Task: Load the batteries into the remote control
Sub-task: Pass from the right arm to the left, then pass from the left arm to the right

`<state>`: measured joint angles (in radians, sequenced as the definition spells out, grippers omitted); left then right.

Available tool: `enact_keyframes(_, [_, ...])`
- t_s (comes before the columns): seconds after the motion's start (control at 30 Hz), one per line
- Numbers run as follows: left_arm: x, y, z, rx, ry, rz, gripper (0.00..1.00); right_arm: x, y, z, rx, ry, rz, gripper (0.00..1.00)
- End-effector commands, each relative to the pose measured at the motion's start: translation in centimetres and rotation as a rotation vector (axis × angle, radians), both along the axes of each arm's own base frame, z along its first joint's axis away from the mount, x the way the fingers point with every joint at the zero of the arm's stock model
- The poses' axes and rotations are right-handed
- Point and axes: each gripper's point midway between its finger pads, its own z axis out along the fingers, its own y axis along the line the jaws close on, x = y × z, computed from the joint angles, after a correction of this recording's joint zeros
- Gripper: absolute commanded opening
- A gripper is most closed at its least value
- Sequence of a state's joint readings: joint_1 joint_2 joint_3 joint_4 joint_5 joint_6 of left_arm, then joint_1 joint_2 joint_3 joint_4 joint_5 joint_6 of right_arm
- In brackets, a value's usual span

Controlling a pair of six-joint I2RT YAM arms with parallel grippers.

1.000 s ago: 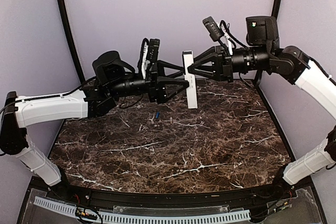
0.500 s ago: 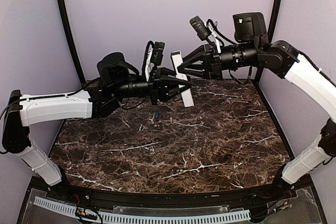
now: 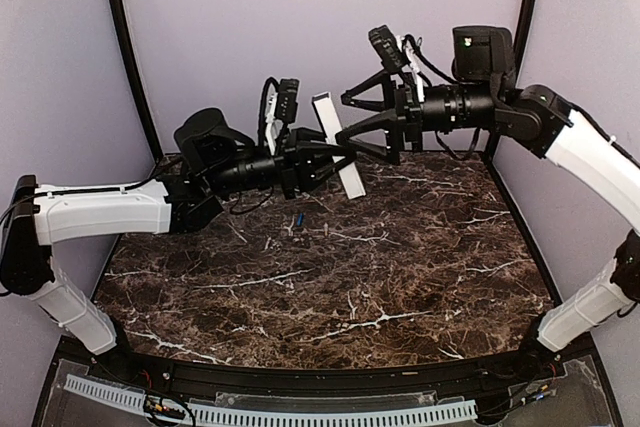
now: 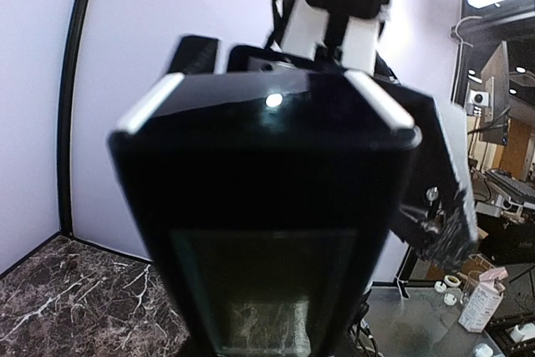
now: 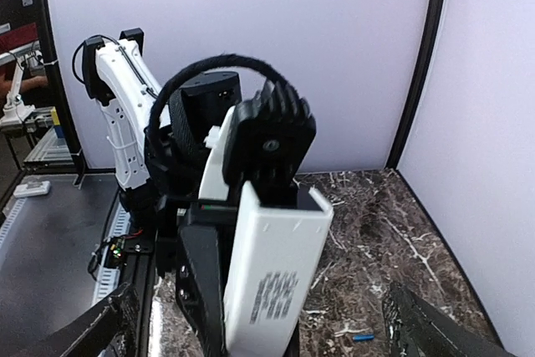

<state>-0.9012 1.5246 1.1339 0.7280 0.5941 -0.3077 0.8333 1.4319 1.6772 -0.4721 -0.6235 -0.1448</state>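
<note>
Upper centre: left gripper (image 3: 340, 152) clamps a slim white rectangular remote control (image 3: 327, 117), tilted in mid-air, probably for loading. The right gripper (image 3: 345, 118) gapes empty beside it. A tiny blue cylindrical battery lies below on the dark marble table (image 3: 400, 277).

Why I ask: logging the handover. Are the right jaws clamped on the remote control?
No, they stand wide apart around the remote control.

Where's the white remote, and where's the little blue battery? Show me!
remote control (image 5: 274, 273), right wrist view, middle of its white printed face.
battery (image 3: 298, 220), top external view, middle of the small blue cell.
</note>
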Motion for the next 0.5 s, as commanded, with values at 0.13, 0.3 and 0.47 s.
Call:
enact_keyframes(0.13, [0.6,4.6,7.5,-0.268,0.099,0.137,0.0,-2.3,-2.6,1.9,0.28,-0.607,-0.006,0.99])
enact_keyframes(0.3, [1.0,5.9,9.2,-0.361,0.159,0.156,0.0,-0.8,-1.7,0.6,0.305,-0.7,-0.048,0.99])
enact_keyframes(0.47, [0.9,6.2,9.7,-0.396,0.192,0.138,0.0,0.3,-1.3,1.5,0.389,-0.783,-0.111,0.99])
